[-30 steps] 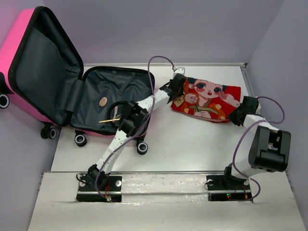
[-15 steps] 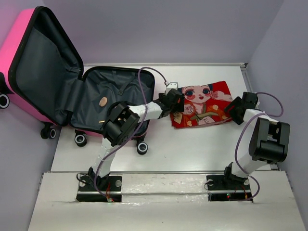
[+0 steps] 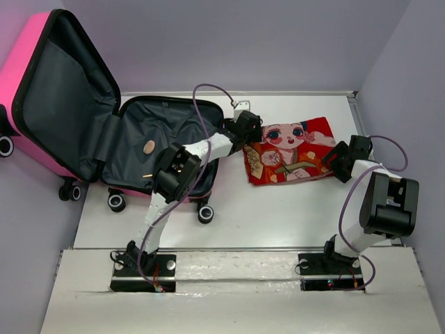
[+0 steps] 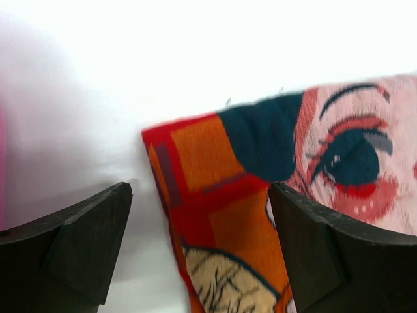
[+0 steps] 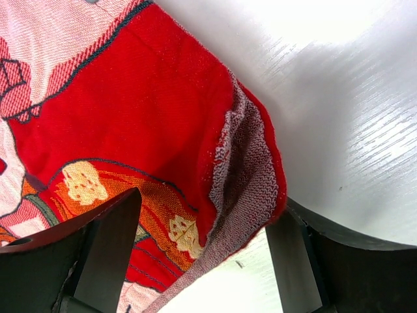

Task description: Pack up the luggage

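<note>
Left hand (image 3: 249, 132) and right hand (image 3: 335, 156) hang released. Unpacked, the printed cloth (image 3: 288, 149) lies three o'clock of the open pink suitcase (image 3: 167, 129).

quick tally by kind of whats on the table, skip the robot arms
suitcase: 1
printed cloth: 1
small round tan piece, in the suitcase: 1
thin stick, in the suitcase, partly hidden by an arm: 1
total: 4
</note>
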Tool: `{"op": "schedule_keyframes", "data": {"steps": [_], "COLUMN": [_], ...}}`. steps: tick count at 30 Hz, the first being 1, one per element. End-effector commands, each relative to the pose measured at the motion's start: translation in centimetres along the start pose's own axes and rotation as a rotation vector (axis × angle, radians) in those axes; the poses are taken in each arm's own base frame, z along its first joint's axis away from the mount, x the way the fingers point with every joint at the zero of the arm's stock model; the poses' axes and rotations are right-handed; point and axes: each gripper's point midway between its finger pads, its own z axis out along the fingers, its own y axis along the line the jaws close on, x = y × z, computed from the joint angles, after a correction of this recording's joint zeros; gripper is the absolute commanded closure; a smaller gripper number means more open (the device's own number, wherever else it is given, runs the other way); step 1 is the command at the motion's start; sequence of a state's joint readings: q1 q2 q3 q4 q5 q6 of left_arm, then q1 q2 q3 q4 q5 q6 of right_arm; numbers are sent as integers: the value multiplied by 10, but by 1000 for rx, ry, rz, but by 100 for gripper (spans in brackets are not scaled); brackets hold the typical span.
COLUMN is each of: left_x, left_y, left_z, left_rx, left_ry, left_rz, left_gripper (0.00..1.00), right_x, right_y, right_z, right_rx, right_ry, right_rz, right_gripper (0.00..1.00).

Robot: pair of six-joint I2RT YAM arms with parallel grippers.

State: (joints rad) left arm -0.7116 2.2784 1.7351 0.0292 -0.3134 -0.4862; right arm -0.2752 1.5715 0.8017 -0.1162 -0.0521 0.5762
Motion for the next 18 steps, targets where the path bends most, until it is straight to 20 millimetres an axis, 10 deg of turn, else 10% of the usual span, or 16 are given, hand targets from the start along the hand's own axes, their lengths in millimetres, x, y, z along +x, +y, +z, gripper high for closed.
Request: {"op": "schedule_keyframes", "data": {"steps": [1,11,18], "left_x": [-19,9,12], "left_y": [-3,-18,-31], "left_z": [20,46,44], "left_rx": [21,98,167], "left_ry": [8,101,83], "left_rz": [-4,6,-48], "left_gripper": [1,4,58], "right_x": [1,6,5], "right_y": [4,9,19], "right_z": [5,13,13], "right_rx": [-35,-51,-105], "right_ry": [12,48,51], "right_rz": [8,36,39], "right_gripper": [21,45,81]}}
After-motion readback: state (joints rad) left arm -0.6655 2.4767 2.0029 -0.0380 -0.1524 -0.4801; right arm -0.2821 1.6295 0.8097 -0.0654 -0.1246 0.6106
